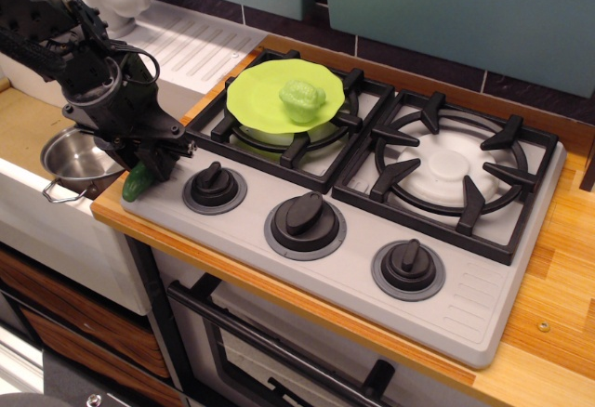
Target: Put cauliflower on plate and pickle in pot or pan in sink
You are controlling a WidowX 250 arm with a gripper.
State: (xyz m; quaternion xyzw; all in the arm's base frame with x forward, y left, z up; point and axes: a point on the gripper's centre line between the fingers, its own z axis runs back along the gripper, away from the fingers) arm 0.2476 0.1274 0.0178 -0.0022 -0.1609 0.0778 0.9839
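My gripper (152,162) is clamped on pickle (138,181) at stove's (325,268) left edge; pot (74,160) just beside, knob (214,184) near.

Your hand (152,158) sits low at the stove's (372,240) front-left corner, over the pickle (138,181), whose dark green end pokes out beneath it. The pot (74,161) lies just left in the sink (28,128). Right and beyond, the cauliflower (302,98) rests on the plate (256,100).
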